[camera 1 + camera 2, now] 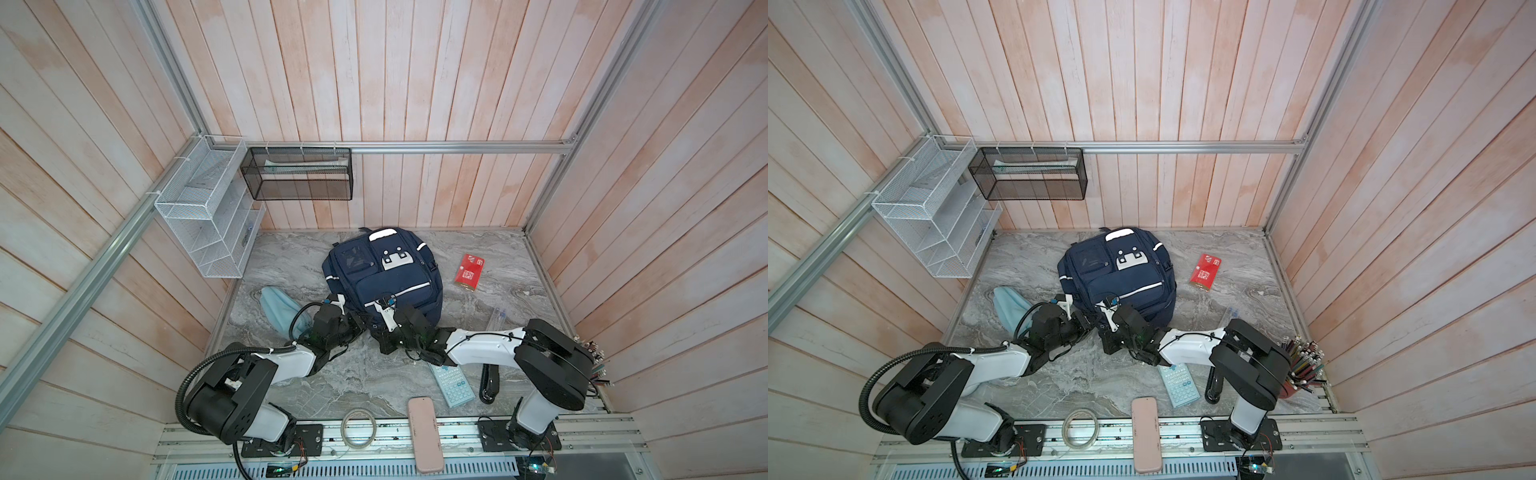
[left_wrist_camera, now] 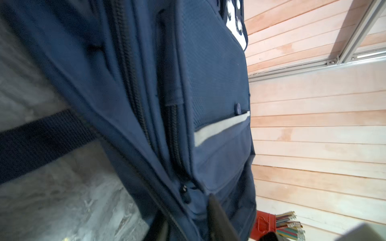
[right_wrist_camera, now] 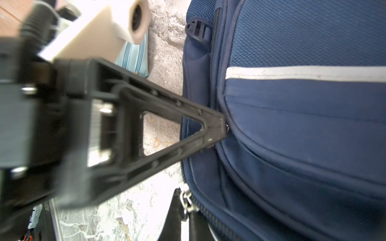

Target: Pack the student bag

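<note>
Student bag [image 1: 386,282], my left jaws shut at its seam, right jaws pinching its zip pull [image 3: 188,201], blue pouch [image 1: 275,306] beside it.

Centre frame, the student bag [image 1: 382,274] is navy blue with white stripes and patches. The table [image 1: 353,386] is grey, marble-veined. Left of the bag, the pouch [image 1: 276,305] is light blue. To the right, the box [image 1: 468,272] is red (white print, illegible). Lower centre, the calculator [image 1: 451,384] is pale teal and the case [image 1: 424,432] pink. Upper left are a white mesh rack [image 1: 199,216] and a black mesh basket [image 1: 299,174].
</note>
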You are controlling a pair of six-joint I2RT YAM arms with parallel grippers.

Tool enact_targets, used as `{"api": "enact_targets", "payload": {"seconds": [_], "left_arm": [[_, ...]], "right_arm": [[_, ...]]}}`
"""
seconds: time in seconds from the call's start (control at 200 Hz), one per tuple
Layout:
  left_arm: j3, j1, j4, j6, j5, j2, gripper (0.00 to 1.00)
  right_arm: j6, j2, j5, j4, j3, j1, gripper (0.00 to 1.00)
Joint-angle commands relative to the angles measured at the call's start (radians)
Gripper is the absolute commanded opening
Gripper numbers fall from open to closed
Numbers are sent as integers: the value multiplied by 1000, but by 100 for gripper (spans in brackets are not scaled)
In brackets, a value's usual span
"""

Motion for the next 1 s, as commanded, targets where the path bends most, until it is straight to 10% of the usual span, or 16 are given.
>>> {"api": "enact_targets", "payload": {"seconds": [0.0, 0.54, 0.745, 0.85, 0.995], "left_arm": [[45, 4, 81, 20, 21, 17, 0], [-19, 239, -216, 150, 209, -294, 0], [72, 304, -226, 235, 230, -160, 0], [150, 321, -237, 270, 222, -96, 19], [225, 323, -333, 306, 157, -132, 77]], "right_arm": [[-21, -65, 12, 1, -39, 0, 0], [-88, -266, 63, -262, -224, -486, 0], [-52, -319, -104, -216, -245, -447, 0], [-10, -318, -64, -204, -224, -311, 0], [61, -255, 11, -154, -152, -131, 0]]}}
